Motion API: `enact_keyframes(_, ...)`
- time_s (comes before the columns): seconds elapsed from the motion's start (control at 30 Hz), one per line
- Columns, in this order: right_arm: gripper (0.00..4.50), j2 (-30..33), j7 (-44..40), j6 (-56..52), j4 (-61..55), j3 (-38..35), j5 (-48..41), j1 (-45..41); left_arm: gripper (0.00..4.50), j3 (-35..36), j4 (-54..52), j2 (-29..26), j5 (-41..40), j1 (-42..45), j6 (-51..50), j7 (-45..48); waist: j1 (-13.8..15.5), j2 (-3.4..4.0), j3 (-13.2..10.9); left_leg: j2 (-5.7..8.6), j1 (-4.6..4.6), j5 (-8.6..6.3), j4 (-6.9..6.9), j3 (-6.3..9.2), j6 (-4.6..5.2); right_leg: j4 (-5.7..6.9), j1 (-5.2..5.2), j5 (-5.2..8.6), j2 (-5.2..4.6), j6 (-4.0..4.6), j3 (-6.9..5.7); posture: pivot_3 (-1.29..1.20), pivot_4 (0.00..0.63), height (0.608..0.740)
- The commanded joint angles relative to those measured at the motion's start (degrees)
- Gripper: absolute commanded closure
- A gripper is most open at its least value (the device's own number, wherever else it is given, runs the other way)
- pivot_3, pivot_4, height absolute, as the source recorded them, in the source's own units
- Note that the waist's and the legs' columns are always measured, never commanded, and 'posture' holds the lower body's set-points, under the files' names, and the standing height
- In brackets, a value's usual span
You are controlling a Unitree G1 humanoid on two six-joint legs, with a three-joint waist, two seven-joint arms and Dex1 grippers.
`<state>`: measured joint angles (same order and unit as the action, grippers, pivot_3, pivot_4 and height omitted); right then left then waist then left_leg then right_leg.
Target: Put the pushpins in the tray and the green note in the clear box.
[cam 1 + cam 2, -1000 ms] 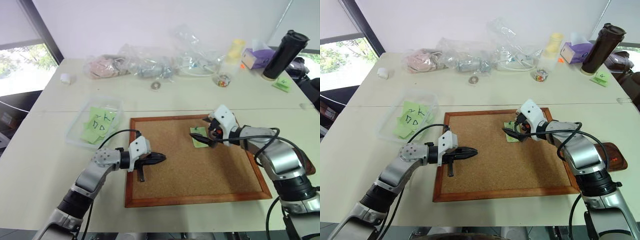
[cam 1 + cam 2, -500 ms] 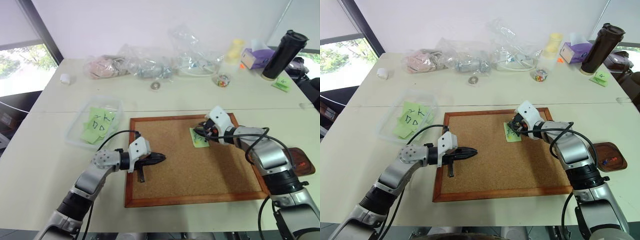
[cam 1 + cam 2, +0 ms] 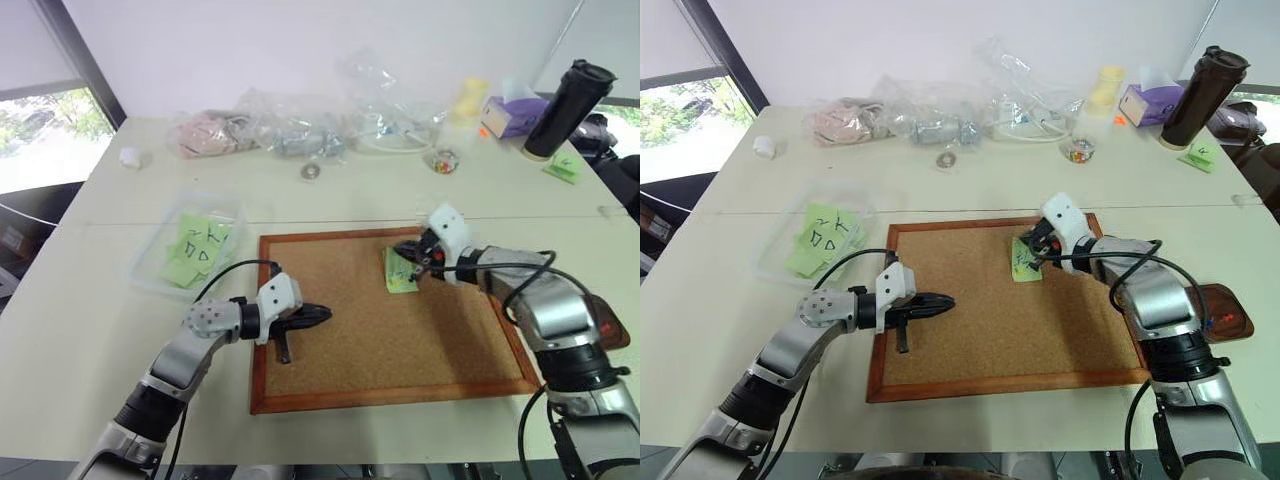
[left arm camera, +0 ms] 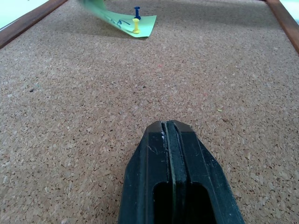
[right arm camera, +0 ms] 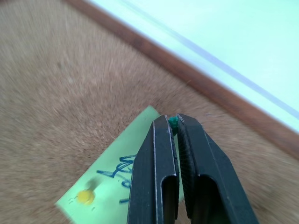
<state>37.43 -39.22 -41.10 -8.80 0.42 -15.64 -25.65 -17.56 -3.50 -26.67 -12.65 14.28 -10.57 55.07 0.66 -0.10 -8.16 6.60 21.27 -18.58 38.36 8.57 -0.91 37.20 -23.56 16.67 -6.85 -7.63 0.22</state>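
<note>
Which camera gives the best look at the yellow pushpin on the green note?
The left wrist view: the yellow pushpin stands upright and sharp in the green note, beside a blue pin. The right wrist view shows its head as a blur. In the eye views it is too small to tell.

The board (image 3: 390,320) was rough, speckled cork, matt, in a smooth reddish wood frame. The note (image 5: 122,179) was thin matt paper. The pins (image 4: 136,24) had glossy plastic heads. The box (image 3: 165,255) was clear plastic, the tray (image 3: 1218,310) glossy brown. The fingers (image 4: 152,168) were smooth black plastic, faintly scuffed.
</note>
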Motion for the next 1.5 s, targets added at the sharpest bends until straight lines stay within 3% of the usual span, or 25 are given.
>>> enact_keyframes(0.03,4.47,2.81,1.11,-3.54,-6.97,-9.12,-3.82,0.34,4.50,-1.55,0.88,-0.33,1.75,-1.32,-1.55,0.06,0.06,0.00,0.00,0.00,0.00,0.00,0.00,0.01,0.00,0.00,0.00,0.00,0.00,0.00,0.00,0.00,0.150,0.730)
enact_keyframes(0.37,4.47,6.83,3.86,-15.58,-12.67,-36.44,-12.78,11.98,4.50,-3.42,0.48,0.91,2.18,-1.77,-1.26,0.46,0.26,0.15,0.11,0.01,-0.01,-0.01,-0.03,0.00,0.02,-0.02,0.05,0.00,-0.03,0.00,0.00,0.00,0.150,0.730)
enact_keyframes(0.5,4.47,7.62,1.91,-17.43,-12.78,-48.91,-14.59,21.72,4.50,-4.63,0.92,1.78,2.36,-1.87,-0.59,1.39,1.05,0.25,0.17,0.02,-0.02,-0.03,-0.04,0.00,0.05,-0.05,0.10,0.00,-0.03,0.00,-0.01,0.00,0.150,0.730)
enact_keyframes(0.63,4.47,6.99,-0.57,-16.53,-12.44,-55.86,-14.67,32.94,4.50,-5.62,0.81,2.89,2.70,-2.18,-0.10,1.56,1.65,0.44,0.29,0.03,-0.11,-0.07,-0.06,-0.17,0.13,-0.08,0.13,0.00,-0.04,0.00,0.07,0.00,0.150,0.730)
enact_keyframes(0.83,4.47,4.44,0.25,-11.96,-8.65,-57.33,-13.70,40.57,4.50,-5.96,0.93,3.91,3.28,-2.28,0.19,1.54,1.56,0.42,0.28,0.02,-0.59,-0.15,-0.14,-0.55,0.27,-0.11,0.42,0.01,0.00,-0.01,0.56,0.00,0.150,0.730)
enact_keyframes(1.37,4.47,4.83,3.37,-3.39,3.03,-49.03,-12.60,37.42,4.50,-5.58,2.24,3.24,4.02,-3.52,2.27,1.36,1.61,0.49,0.32,0.00,-0.87,-0.20,-0.22,-0.57,0.35,-0.25,0.67,0.02,0.02,-0.03,0.64,0.00,0.150,0.730)
enact_keyframes(1.5,2.97,5.27,3.52,-2.61,4.05,-48.35,-12.74,36.93,4.50,-4.94,2.39,2.53,4.00,-3.45,2.56,1.46,1.52,0.54,0.35,-0.01,-0.87,-0.20,-0.24,-0.56,0.35,-0.26,0.67,0.03,0.02,-0.03,0.64,0.00,0.150,0.730)
